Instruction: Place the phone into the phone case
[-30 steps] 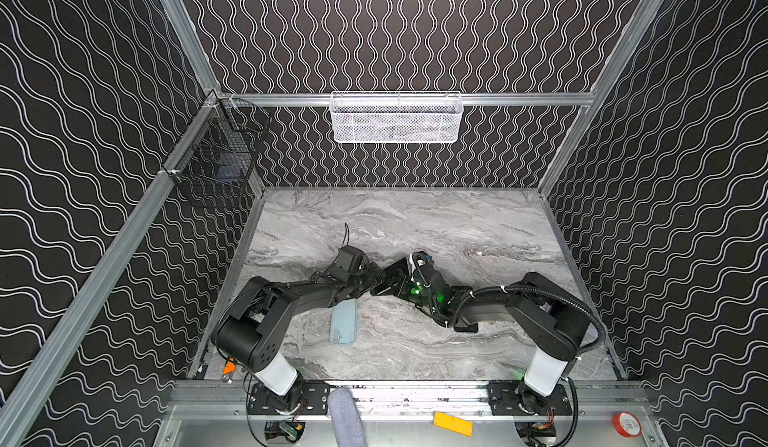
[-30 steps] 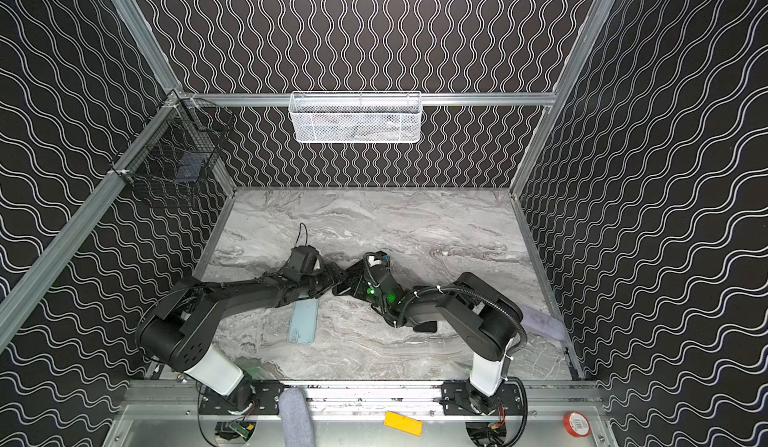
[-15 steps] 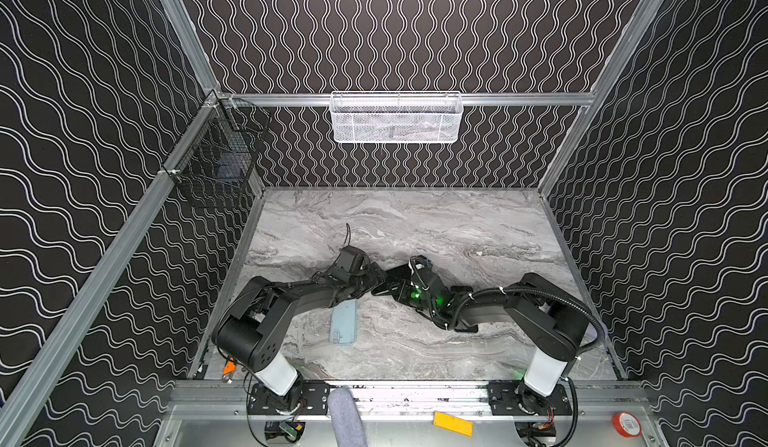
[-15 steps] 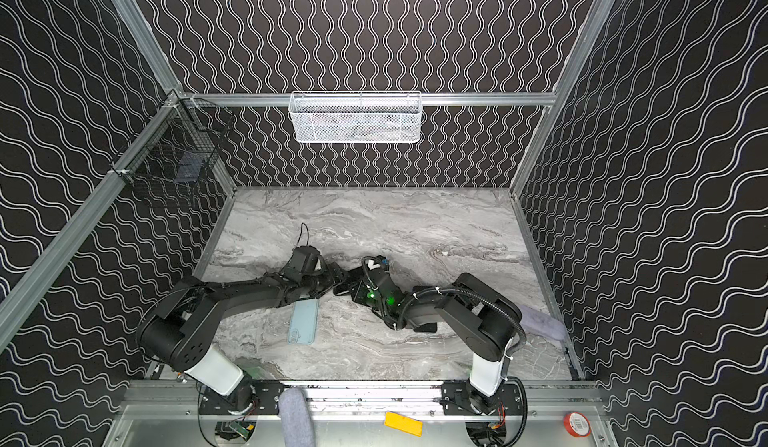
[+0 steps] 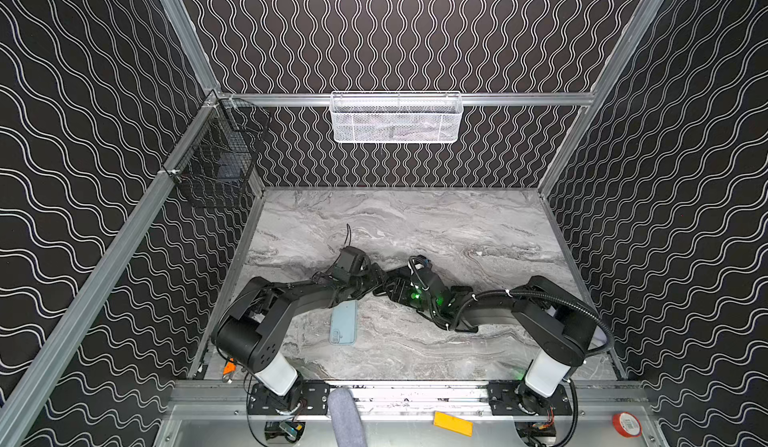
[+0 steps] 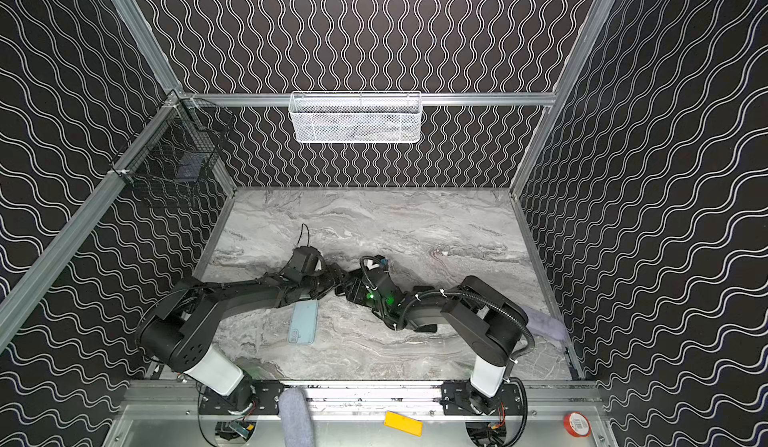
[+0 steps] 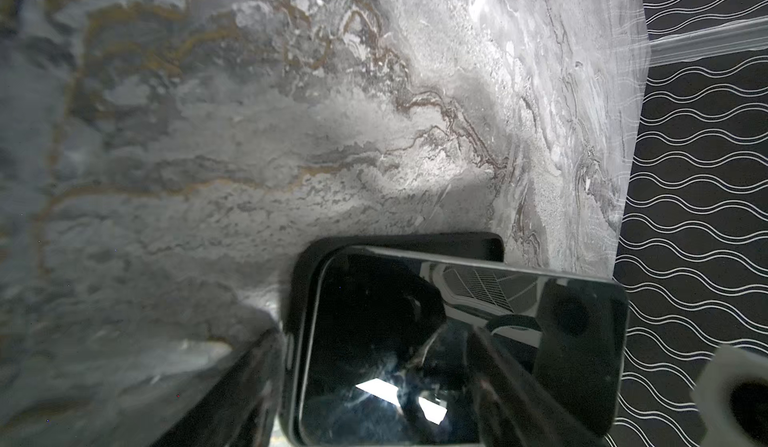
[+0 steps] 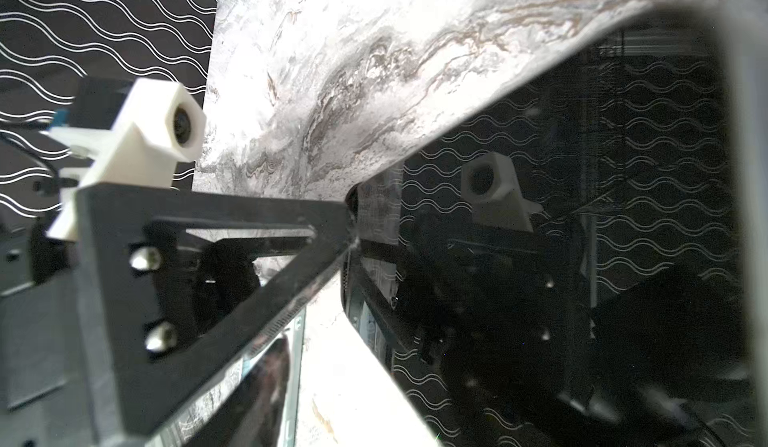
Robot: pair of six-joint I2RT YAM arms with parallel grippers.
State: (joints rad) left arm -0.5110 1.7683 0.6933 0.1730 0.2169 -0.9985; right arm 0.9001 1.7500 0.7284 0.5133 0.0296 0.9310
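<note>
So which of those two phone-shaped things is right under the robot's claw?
The glossy black phone, over a black case, under the left gripper. The light blue one lies flat on the marble table, apart.

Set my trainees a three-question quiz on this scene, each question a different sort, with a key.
1. True or false: the light blue phone-shaped item lies flat on the marble table, in neither pincer.
2. The left pincer and right pincer nearly meet: A) mid-table, B) at the back wall, C) off the table.
3. Fill in: the black phone shows its ____ to the left wrist camera.
Key: 1 true; 2 A; 3 screen.
</note>
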